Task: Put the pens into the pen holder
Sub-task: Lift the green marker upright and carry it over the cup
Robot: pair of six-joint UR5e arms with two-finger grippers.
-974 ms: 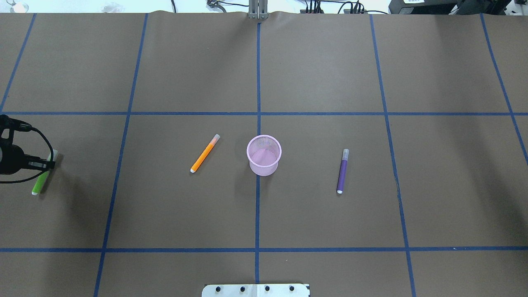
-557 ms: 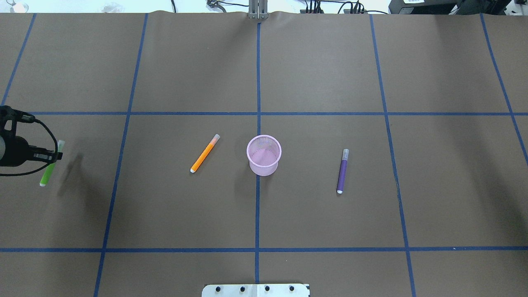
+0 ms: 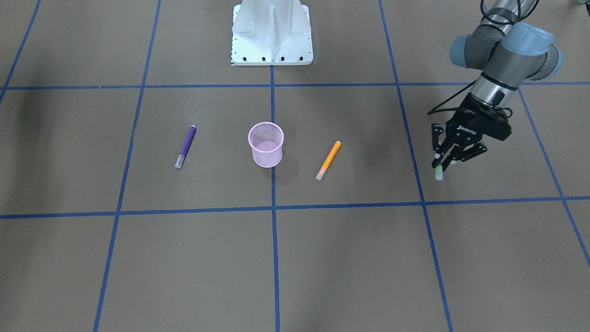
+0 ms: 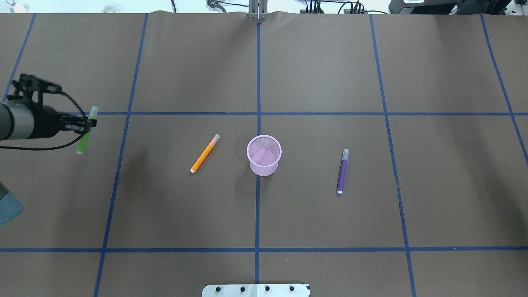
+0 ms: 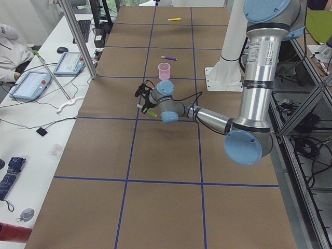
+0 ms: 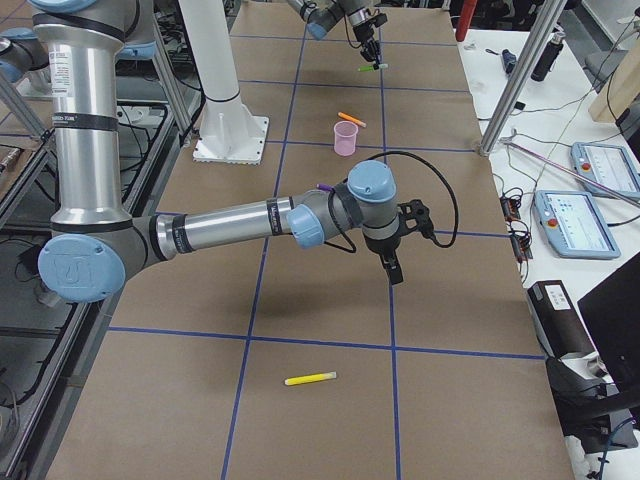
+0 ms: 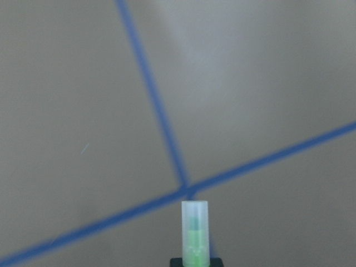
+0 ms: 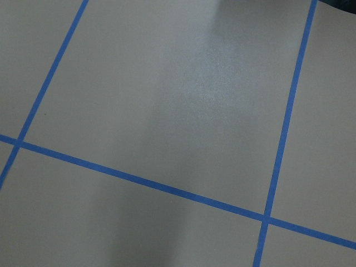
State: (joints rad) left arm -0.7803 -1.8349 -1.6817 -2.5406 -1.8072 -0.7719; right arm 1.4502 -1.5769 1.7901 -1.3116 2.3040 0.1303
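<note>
Left pincer (image 4: 88, 124) clamps the green pen (image 4: 83, 140) aloft; I see pen holder (image 4: 264, 155) empty, orange pen (image 4: 204, 154), purple pen (image 4: 342, 172) uncollected.

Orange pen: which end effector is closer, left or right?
Left. The left end effector, gripping the green pen, is past the orange pen from the pen holder; the right end effector is beyond the purple pen.

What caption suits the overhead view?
Left end effector holds green pen aloft; orange pen and purple pen flank the pink mesh pen holder.
</note>
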